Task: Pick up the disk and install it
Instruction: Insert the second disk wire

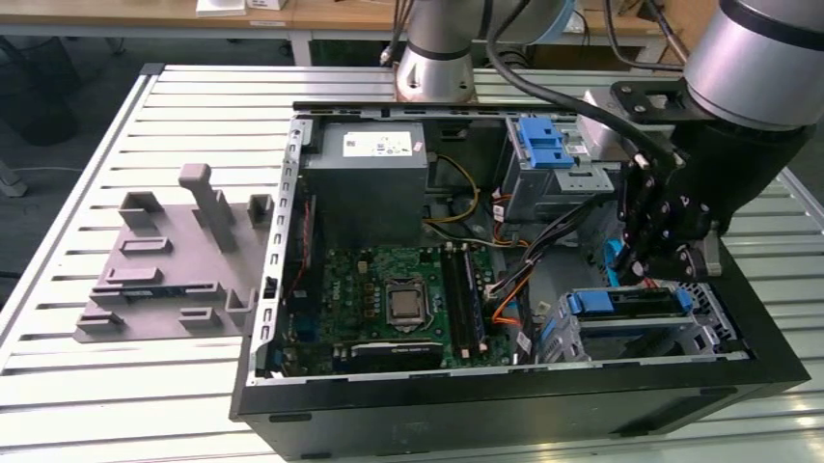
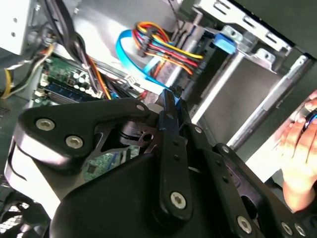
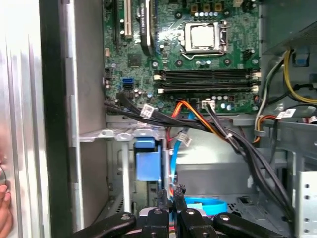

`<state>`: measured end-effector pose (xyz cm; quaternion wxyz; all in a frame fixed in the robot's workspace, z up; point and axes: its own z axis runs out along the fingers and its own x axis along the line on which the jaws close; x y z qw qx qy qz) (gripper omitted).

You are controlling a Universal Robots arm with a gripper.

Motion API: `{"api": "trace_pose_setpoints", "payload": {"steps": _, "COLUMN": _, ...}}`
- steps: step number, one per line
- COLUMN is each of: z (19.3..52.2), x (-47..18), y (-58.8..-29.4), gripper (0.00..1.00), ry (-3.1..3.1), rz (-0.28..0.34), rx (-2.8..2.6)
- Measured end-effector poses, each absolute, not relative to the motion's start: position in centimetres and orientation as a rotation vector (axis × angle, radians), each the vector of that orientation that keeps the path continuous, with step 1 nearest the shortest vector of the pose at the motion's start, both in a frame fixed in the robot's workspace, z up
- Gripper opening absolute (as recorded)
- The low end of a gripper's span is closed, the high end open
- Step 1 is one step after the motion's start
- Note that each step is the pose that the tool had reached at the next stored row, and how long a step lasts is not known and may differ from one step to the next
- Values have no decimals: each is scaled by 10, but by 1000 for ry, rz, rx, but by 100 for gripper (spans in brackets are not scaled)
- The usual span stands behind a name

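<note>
The disk (image 1: pixel 631 304), with blue plastic rails at both ends, sits in the metal drive cage (image 1: pixel 644 342) at the corner of the open computer case on the exterior view's right. My gripper (image 1: pixel 653 277) points down right over its upper edge. In both wrist views the fingers are drawn together at a blue cable. The disk is plainly visible in front of the gripper in the exterior view.
A grey power-supply box (image 1: pixel 373 164) and the green motherboard (image 1: pixel 386 299) fill the case. Cable bundles (image 3: pixel 223 134) cross just above the cage. A second blue caddy (image 1: pixel 547 145) sits farther back. A grey fixture (image 1: pixel 174 260) lies on the slatted table. A person's hand (image 2: pixel 299 158) shows beyond the case.
</note>
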<state>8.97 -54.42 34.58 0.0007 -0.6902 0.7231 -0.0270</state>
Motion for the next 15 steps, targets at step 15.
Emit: {"api": "trace_pose_setpoints", "payload": {"steps": 15, "z": 338, "x": 92, "y": -550, "gripper": 16, "ry": 2270, "rz": -85, "rx": -2167}}
